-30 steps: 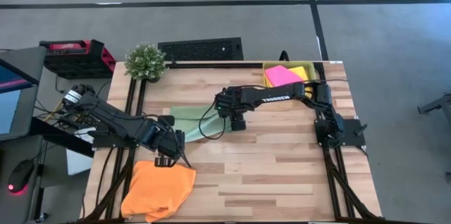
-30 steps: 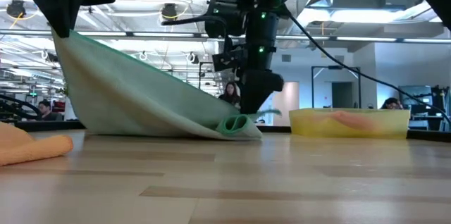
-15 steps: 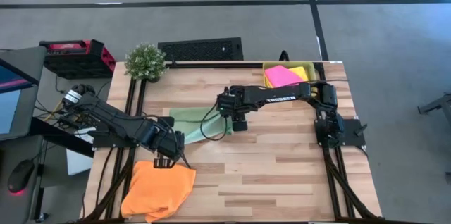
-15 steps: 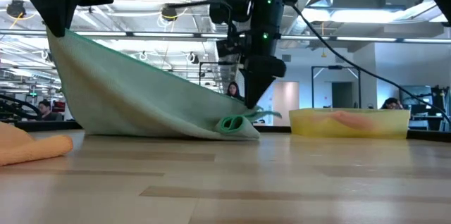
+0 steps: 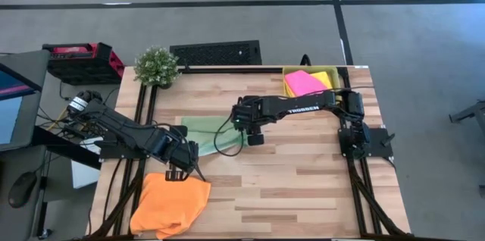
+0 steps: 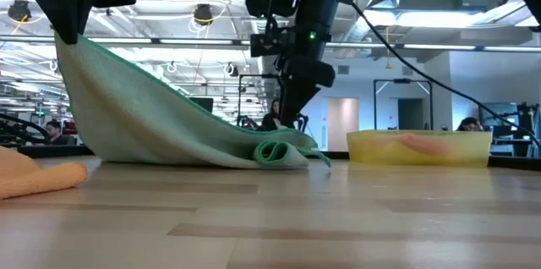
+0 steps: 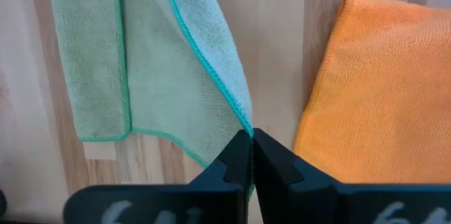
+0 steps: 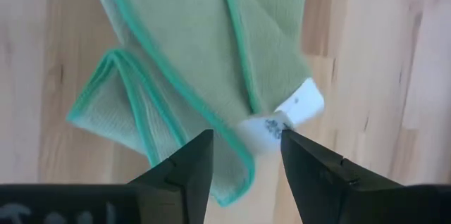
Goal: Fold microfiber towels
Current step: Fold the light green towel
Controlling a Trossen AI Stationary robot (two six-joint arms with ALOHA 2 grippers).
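Observation:
The pale green towel (image 5: 203, 131) with a teal hem lies half raised at the table's middle. My left gripper (image 6: 72, 28) is shut on its near-left part and holds it up. The towel's far-right corner (image 6: 279, 152) lies bunched on the table. My right gripper (image 8: 246, 146) is open just above that corner, its fingers on either side of the white label (image 8: 282, 122), touching nothing. The orange towel (image 5: 170, 203) lies crumpled at the near left. The pink towel (image 5: 303, 82) and the yellow towel (image 5: 326, 78) lie in the yellow tray (image 5: 288, 70). My left gripper pinches the green towel's teal-hemmed edge (image 7: 243, 122) between its two shut fingers, coming from above and pointing down. One layer or several, I cannot tell. The towel (image 6: 152, 121) slopes down from the fingers, sagging a little, to its far end, which rests on the table.
A potted plant (image 5: 157, 65) stands at the far left corner. The yellow tray (image 6: 418, 146) stands at the far right. Bare wood (image 5: 303, 173) lies across the near right of the table.
My right gripper has gone a little toward the table's near side and risen above the towel's bunched corner. The towel's slope sags more than before, and the corner on the table lies flatter. My left gripper has kept its hold.

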